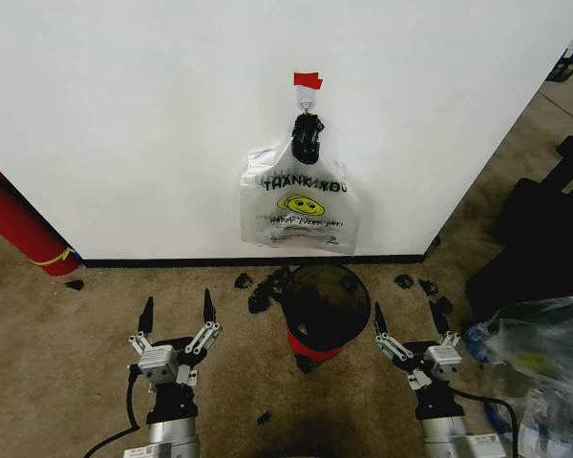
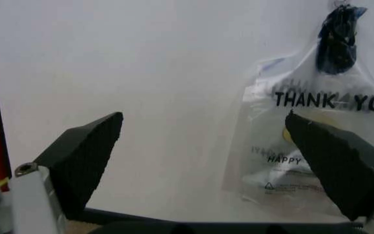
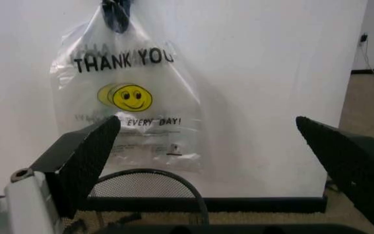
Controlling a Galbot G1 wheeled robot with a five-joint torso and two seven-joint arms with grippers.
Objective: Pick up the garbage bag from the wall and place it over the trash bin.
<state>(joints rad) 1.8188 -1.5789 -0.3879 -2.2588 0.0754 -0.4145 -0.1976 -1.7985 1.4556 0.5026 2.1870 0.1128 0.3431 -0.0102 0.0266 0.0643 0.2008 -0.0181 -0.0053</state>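
Currently nothing done: bag (image 1: 301, 205) hangs on wall (image 1: 124, 124) hook, centre frame, above bin (image 1: 323, 310); left gripper (image 1: 177, 315) and right gripper (image 1: 411, 322) gape empty, raised

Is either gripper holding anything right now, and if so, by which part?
Nothing is held. The left gripper and right gripper are both open, high over the carpet, apart from the garbage bag hanging on the wall hook.
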